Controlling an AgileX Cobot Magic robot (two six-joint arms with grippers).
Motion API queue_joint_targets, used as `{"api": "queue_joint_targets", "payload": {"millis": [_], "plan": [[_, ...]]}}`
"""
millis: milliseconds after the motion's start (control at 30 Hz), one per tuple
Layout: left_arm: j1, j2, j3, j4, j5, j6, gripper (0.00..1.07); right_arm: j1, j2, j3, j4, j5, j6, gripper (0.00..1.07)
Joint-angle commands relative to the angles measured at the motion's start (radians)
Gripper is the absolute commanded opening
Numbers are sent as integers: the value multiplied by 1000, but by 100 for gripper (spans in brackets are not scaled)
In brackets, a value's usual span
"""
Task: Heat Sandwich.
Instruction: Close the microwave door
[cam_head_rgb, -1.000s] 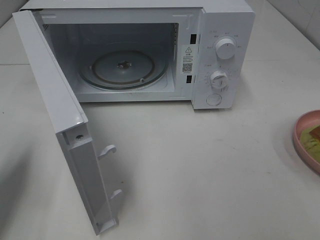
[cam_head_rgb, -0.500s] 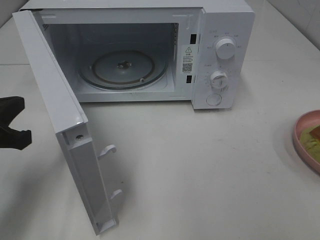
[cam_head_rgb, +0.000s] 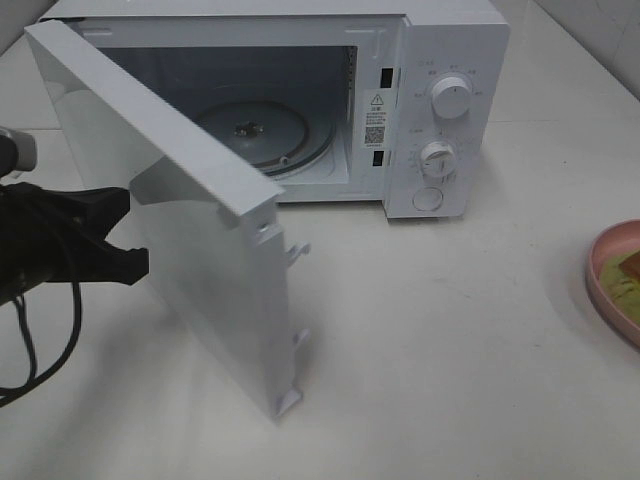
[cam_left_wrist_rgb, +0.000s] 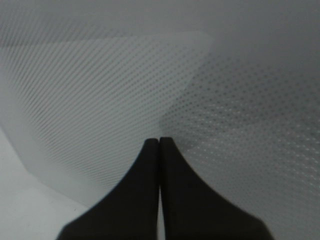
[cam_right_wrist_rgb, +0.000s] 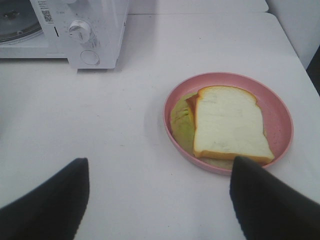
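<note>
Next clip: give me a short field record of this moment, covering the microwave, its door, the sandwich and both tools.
microwave: white, on the table, cavity empty except the glass turntable
door: about half open, latch hooks showing
sandwich: on the pink plate, right of the microwave, untouched
left tool: shut, tips against the outer face of the door
right tool: open, above the table near the plate, holding nothing

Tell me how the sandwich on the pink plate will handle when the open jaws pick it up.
The sandwich is probably soft and light: its top is a slice of white bread, so a firm squeeze would likely dent it. It looks layered, with green filling showing at one edge, so the layers may slide or droop. The plate has a raised rim, which could hinder a low side grasp.
</note>
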Motion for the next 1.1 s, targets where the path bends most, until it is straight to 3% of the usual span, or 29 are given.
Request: {"api": "queue_joint_targets", "payload": {"millis": [33, 600, 1100], "plan": [[-38, 24, -49, -23, -14, -3, 0, -7, -29, 2, -3, -10, 1, 75], [-157, 170, -315, -108, 91, 1, 0, -7, -29, 2, -3, -10, 1, 75], [-190, 289, -560, -128, 188, 4, 0, -7, -29, 2, -3, -10, 1, 75]]}}
